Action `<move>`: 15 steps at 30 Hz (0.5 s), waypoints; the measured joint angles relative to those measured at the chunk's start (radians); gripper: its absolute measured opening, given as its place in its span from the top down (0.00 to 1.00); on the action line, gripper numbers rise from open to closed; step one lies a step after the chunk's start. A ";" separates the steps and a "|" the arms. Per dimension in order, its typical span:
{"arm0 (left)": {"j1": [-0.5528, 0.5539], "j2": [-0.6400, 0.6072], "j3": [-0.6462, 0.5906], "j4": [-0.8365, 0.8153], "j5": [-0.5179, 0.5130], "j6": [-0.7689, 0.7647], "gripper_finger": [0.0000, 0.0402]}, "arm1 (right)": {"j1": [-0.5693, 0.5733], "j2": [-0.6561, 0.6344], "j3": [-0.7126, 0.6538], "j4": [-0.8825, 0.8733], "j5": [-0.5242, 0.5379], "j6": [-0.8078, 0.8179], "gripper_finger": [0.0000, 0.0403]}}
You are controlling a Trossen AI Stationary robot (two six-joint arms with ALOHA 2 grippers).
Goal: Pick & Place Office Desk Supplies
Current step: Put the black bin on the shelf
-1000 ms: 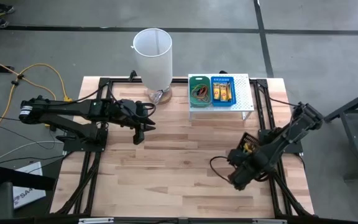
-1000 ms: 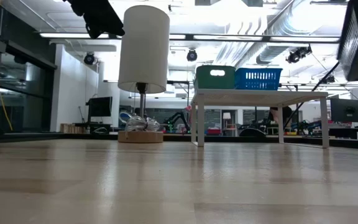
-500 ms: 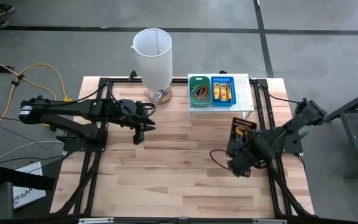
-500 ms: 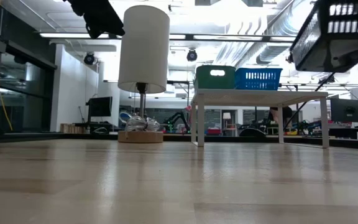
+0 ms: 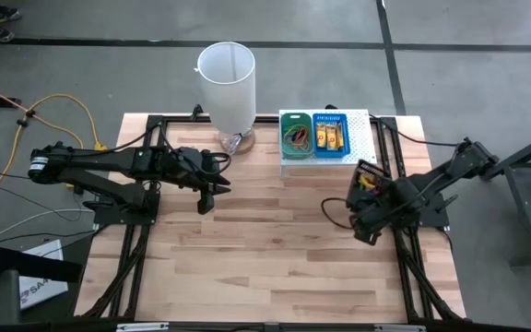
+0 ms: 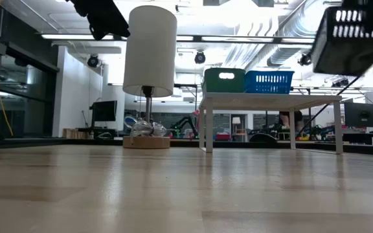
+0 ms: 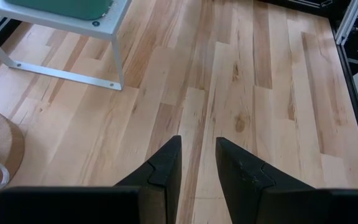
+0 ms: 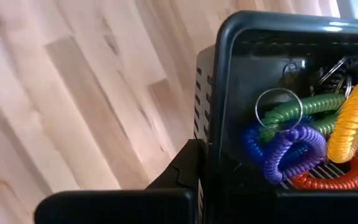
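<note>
Right hand (image 5: 365, 210) raised black tray (image 6: 353, 35); six coils (image 8: 303, 134) inside.

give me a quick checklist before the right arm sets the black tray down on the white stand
1. Right gripper shut on the black tray: ok.
2. Coil keychains inside the tray: ok.
3. Tray lifted off the table, seen in the low view: ok.
4. Bare space on the white stand beside the blue tray and green tray: ok, though narrow.
5. Left gripper parked open, away from the stand: ok.
6. Tray level: cannot tell.
</note>
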 joint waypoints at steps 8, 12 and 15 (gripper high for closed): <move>0.000 0.000 0.000 0.000 0.000 0.000 0.76 | 0.000 -0.121 -0.157 -0.001 0.027 0.048 0.99; 0.000 0.000 0.000 0.000 0.000 0.000 0.76 | -0.018 -0.148 -0.176 0.001 0.061 -0.007 0.99; 0.000 0.000 0.000 0.000 0.000 0.000 0.76 | -0.054 -0.164 -0.176 0.001 0.085 -0.092 0.99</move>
